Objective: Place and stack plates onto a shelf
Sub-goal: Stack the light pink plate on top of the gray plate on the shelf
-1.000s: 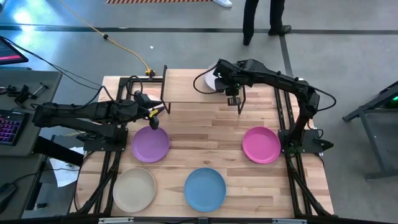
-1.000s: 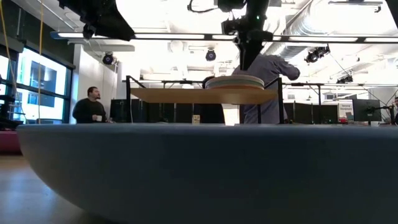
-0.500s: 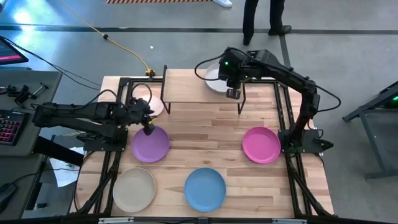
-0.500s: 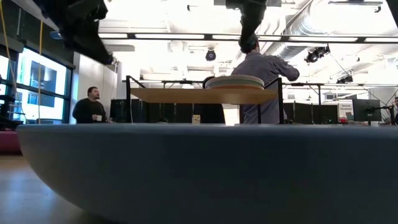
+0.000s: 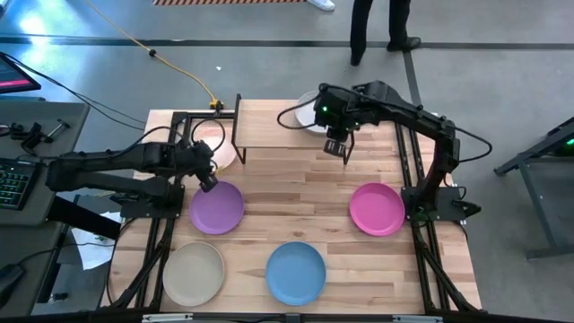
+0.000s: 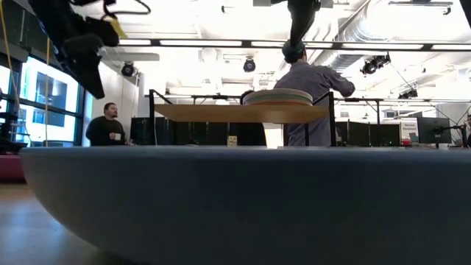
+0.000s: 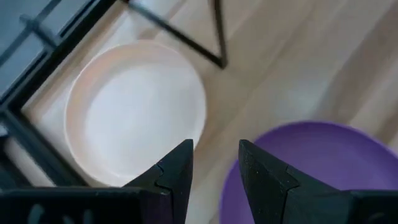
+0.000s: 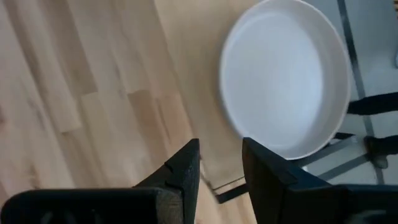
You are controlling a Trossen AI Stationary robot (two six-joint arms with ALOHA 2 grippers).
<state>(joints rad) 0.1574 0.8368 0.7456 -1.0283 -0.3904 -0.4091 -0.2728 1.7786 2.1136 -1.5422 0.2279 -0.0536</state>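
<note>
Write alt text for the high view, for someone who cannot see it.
Seen from above, five plates lie on a wooden table: purple, magenta, blue, beige and pale pink. The left claw hovers empty at the purple plate's far edge, near the pale pink plate beside the shelf. The right claw hangs empty at the shelf's right end.

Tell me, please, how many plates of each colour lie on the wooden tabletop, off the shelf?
Round matte purple plate: 1
Round matte magenta plate: 1
Round matte blue plate: 1
Round matte beige plate: 1
Round matte pale pink plate: 1
Total: 5
</note>
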